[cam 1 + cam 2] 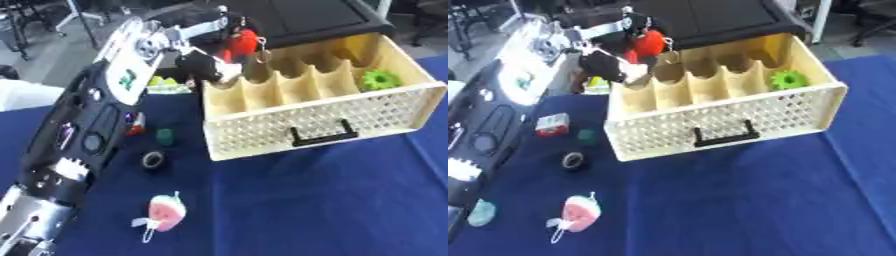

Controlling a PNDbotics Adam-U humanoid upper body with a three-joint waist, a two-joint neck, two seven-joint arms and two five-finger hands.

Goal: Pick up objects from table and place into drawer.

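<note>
My left arm reaches in from the lower left up to the back left corner of the cream drawer (332,117). My left hand (206,64) is curled round a red toy (239,45) with a metal ring, holding it above the drawer's rear left compartments. A green gear-shaped piece (380,79) lies in the right compartment. On the blue cloth sit a black tape roll (154,160), a small teal cylinder (164,136), a pink slice-shaped keychain toy (164,212) and a small red and white box (552,124). My right hand shows in no view.
The drawer stands pulled out from a black cabinet (297,17), its black handle (322,133) facing me. A yellow-green thing (163,84) lies behind my left hand. A pale teal lump (483,212) sits at the cloth's left edge. Bare blue cloth (332,200) spreads in front of the drawer.
</note>
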